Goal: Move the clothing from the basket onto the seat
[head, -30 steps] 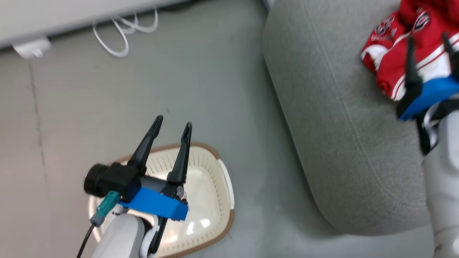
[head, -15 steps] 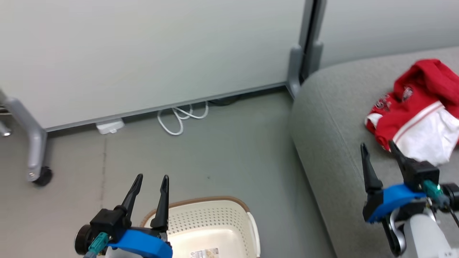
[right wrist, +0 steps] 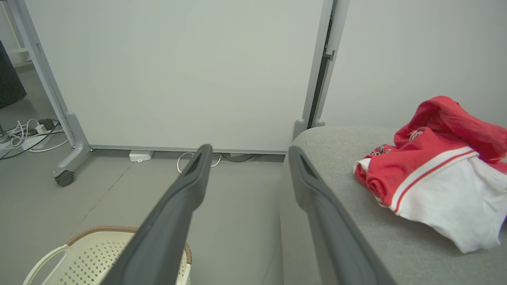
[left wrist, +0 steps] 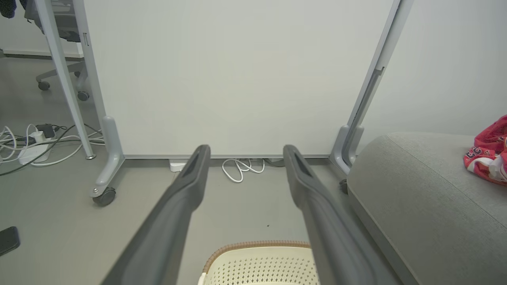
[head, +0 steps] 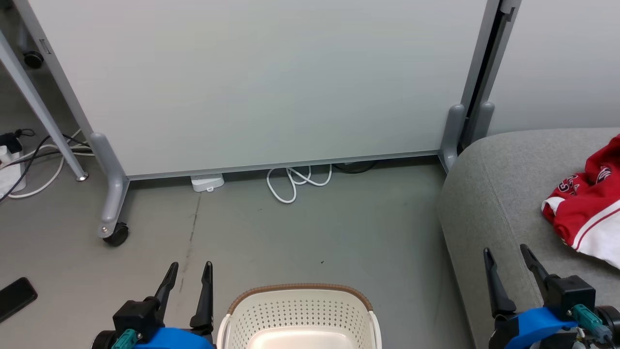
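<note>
The red and white clothing [head: 588, 213] lies crumpled on the grey seat [head: 489, 194] at the right; the right wrist view has the clothing [right wrist: 431, 166] on the seat [right wrist: 340, 158] too, and the left wrist view catches its red edge [left wrist: 489, 152]. The cream basket [head: 300, 312] with a brown rim stands on the floor at the bottom centre, its visible inside bare. My left gripper [head: 190, 267] is open just left of the basket. Over the seat's front edge my right gripper [head: 506, 252] is open, holding nothing.
A wheeled white partition panel [head: 271, 82] stands behind, with a caster [head: 116, 235] at its left foot. White cable loops [head: 295, 182] and a white adapter [head: 207, 182] lie at its base. More cables [head: 29, 160] sit far left; a dark flat object [head: 14, 298] lies on the floor.
The camera has tilted up, so the partition now shows and basket and seat sit lower in view. The right gripper has drawn back from the clothing; both grippers stay open.
</note>
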